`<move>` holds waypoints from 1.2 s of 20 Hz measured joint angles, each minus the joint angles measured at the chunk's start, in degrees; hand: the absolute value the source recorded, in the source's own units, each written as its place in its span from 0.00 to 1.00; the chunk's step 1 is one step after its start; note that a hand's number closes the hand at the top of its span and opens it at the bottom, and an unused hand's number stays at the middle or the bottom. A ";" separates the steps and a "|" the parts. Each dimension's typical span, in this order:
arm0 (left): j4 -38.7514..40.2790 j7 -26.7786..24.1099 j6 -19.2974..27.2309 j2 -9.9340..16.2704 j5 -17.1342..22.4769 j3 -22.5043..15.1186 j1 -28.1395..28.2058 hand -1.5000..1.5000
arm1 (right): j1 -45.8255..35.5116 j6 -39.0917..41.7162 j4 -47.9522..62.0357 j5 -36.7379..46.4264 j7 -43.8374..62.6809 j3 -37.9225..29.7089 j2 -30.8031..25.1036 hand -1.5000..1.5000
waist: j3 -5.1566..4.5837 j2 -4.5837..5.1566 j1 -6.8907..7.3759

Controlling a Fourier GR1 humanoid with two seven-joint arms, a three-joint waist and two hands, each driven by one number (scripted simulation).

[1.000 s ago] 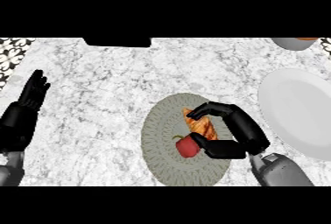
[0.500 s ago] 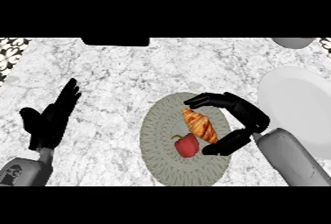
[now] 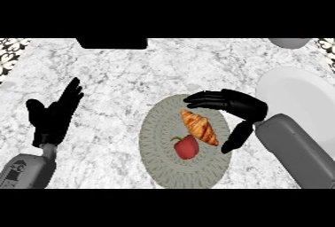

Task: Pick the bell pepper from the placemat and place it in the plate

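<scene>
bell pepper (image 3: 186,147) lies ungrasped on the placemat (image 3: 157,133); right robot hand (image 3: 235,106) spread apart above, plate (image 3: 297,95) awaiting.

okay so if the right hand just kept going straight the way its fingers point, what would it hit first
Its right hand points leftward over the placemat's top edge; beyond lies bare counter. The croissant and bell pepper sit below that line, though height is unclear.

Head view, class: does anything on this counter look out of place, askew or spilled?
Nothing is spilled or damaged. The one extra is a croissant lying on the placemat beside the red bell pepper. The white plate sits to the right, and the right hand arches open above the placemat.
</scene>
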 measured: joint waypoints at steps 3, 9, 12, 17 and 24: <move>0.72 -0.26 -0.75 -0.32 -0.53 1.27 0.10 0.50 | -0.30 0.48 -0.73 3.61 1.00 0.46 0.72 0.00 | -0.02 -0.17 -0.37; 0.73 -0.29 -1.63 -1.02 -1.63 2.32 1.06 0.50 | -1.68 3.34 -3.18 10.19 6.21 2.18 0.98 0.00 | -0.04 -0.32 -0.64; 0.09 -0.38 -1.35 -1.99 -2.58 2.18 1.86 0.50 | -1.96 3.97 -5.05 13.78 8.67 2.90 0.71 0.00 | -0.05 -0.38 -0.72; -0.45 0.09 -1.63 -2.61 -3.35 3.00 2.03 0.50 | -1.26 2.52 -7.82 20.90 13.84 4.70 2.33 0.00 | -0.05 -0.39 -0.77; -0.09 1.60 -3.50 -2.81 -4.20 5.07 0.93 0.50 | -1.02 4.43 -8.17 29.27 17.66 5.86 5.07 0.00 | -0.04 -0.33 -0.68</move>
